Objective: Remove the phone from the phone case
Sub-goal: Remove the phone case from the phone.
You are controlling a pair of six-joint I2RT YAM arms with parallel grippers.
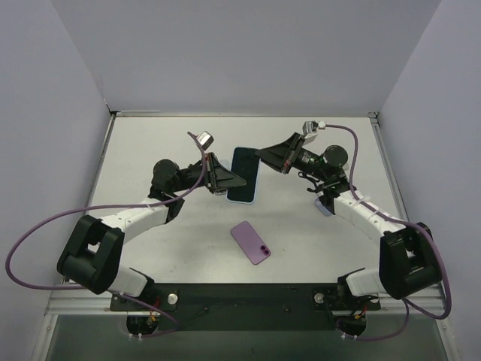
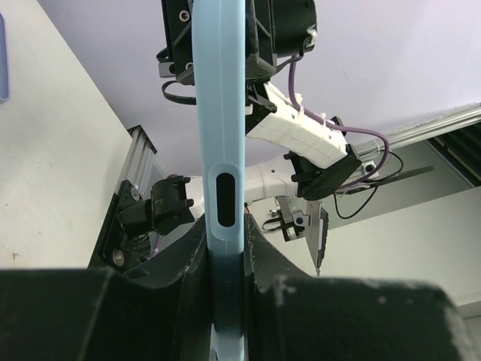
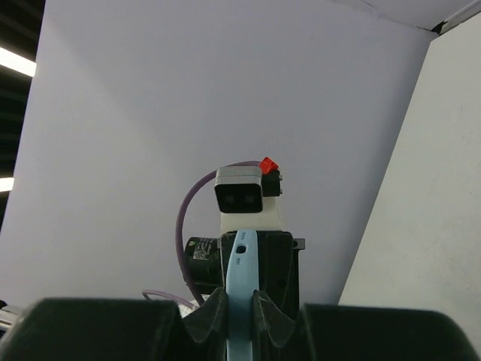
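A dark-screened phone in a light blue case is held between both grippers above the middle of the table. My left gripper is shut on the case's left long edge. My right gripper is shut on its upper right edge. In the left wrist view the blue case edge runs up between my left gripper's closed fingers. In the right wrist view the case edge stands between my right gripper's closed fingers. The screen is hidden in both wrist views.
A purple phone-shaped item lies flat on the table near the front, camera side up. A pale lavender item lies partly hidden under my right arm. White walls enclose the table on three sides.
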